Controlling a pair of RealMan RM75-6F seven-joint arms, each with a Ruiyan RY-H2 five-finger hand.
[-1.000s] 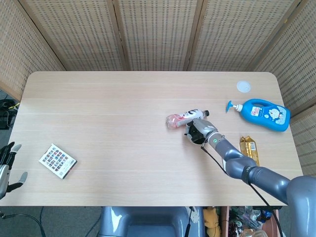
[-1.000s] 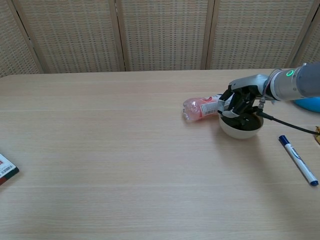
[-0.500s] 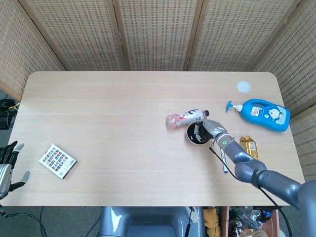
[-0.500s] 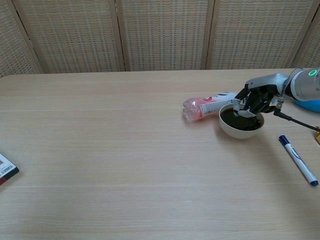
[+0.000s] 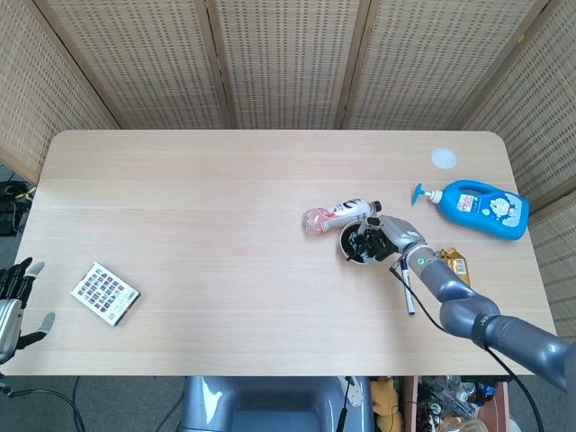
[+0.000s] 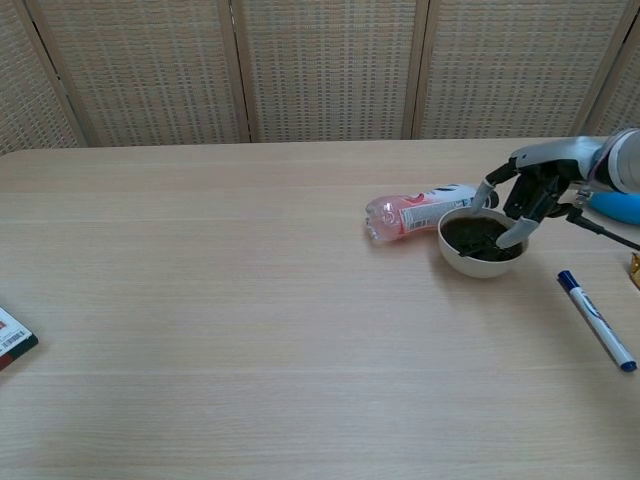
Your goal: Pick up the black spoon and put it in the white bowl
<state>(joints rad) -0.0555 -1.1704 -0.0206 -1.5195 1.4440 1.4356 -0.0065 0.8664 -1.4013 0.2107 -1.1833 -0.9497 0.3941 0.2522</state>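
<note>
Light was bright, even and diffuse in both views, falling from overhead. Soft, short shadows lay under the right hand (image 6: 528, 195) and just beside it on the table (image 6: 250, 330). No glare showed. Focus stayed sharp near the hand; the head view bowed slightly at its edges.

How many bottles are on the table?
2. A clear plastic bottle with a white label lies on its side beside the white bowl. A blue pump bottle lies near the table's right edge.
</note>
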